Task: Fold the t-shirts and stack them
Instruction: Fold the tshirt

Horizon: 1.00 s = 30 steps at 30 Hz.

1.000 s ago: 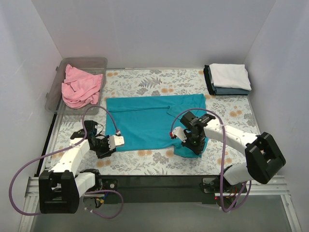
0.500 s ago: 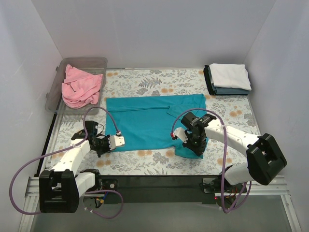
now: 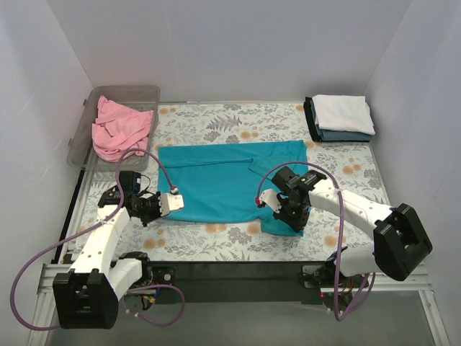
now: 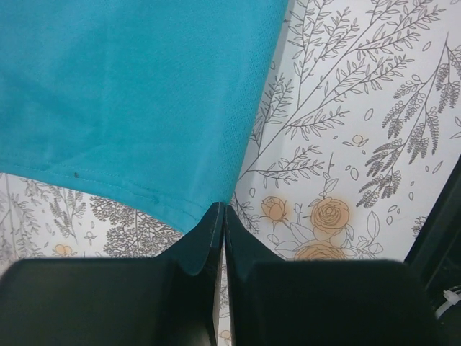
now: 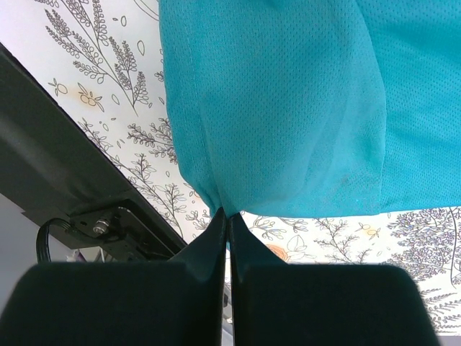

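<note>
A teal t-shirt (image 3: pixel 223 180) lies spread on the floral table cloth (image 3: pixel 216 122) in the middle. My left gripper (image 3: pixel 157 205) is shut on its near left corner, as the left wrist view shows (image 4: pixel 222 210), with the teal cloth (image 4: pixel 137 94) stretching away from the jaws. My right gripper (image 3: pixel 283 215) is shut on the near right corner, lifted off the cloth; the right wrist view (image 5: pixel 227 214) shows teal fabric (image 5: pixel 288 108) hanging from the jaws. A pink t-shirt (image 3: pixel 119 130) lies crumpled in the bin. A white t-shirt (image 3: pixel 343 112) sits folded on a dark grey-blue one (image 3: pixel 346 135) at the far right.
A clear plastic bin (image 3: pixel 137 94) stands at the far left corner. White walls close in the table on three sides. The black table frame (image 3: pixel 230 270) runs along the near edge, also seen in the right wrist view (image 5: pixel 65 173).
My left gripper has moved up, pulling the shirt's near left corner with it. My right gripper has shifted slightly, and the near right corner is held up.
</note>
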Each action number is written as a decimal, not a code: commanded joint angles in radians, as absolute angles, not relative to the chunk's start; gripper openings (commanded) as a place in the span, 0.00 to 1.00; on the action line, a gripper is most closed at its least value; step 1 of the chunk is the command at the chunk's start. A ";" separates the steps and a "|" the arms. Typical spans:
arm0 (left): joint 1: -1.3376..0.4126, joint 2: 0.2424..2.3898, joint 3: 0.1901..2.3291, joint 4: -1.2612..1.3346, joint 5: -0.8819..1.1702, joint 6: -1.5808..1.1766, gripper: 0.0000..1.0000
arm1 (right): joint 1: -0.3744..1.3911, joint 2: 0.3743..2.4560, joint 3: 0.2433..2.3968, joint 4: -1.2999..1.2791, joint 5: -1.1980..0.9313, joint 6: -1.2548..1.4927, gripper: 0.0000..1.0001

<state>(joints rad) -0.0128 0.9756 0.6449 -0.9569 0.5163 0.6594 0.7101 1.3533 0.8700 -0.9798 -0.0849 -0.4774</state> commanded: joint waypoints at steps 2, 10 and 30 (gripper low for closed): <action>-0.017 0.997 0.661 -1.006 0.532 0.672 0.00 | 0.715 1.309 0.914 -1.014 -0.078 -0.483 0.01; -0.015 1.038 0.718 -0.945 0.555 0.548 0.00 | 0.629 1.304 1.040 -1.008 -0.006 -0.600 0.01; 0.049 1.348 1.023 -0.693 0.609 0.302 0.00 | 0.474 1.607 1.437 -1.011 0.043 -0.767 0.01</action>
<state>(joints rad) 0.0391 1.3361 0.9699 -0.7719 0.5911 0.3408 0.4934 1.5723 1.3731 -1.0035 0.0315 -0.7246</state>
